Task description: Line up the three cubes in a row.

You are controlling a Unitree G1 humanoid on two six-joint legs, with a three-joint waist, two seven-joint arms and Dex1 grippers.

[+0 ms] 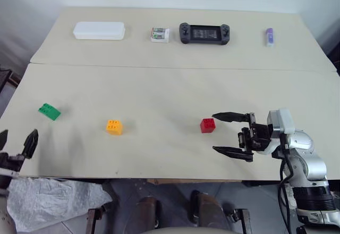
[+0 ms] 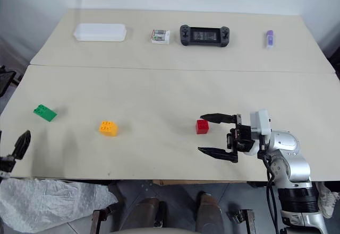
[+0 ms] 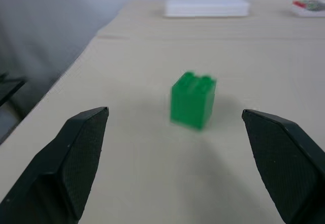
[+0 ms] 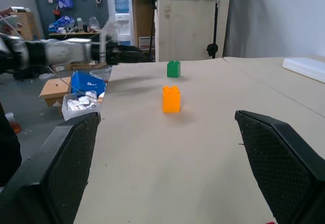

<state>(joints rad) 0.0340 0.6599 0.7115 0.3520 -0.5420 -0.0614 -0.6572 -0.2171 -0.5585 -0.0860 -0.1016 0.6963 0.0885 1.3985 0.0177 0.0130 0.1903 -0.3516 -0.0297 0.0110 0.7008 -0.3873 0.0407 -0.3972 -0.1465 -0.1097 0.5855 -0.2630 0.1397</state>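
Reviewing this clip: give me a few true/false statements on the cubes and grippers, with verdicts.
1. The right gripper is shut on the red cube. False: it is open and the cube lies just off its fingertips.
2. The green cube lies nearest the table's left edge. True.
3. The orange cube sits between green and red. True.
4. The left gripper holds the green cube. False: it is open, the cube lying ahead of it.

Silver arm (image 1: pixel 303 157), blk pincer (image 1: pixel 232 135)
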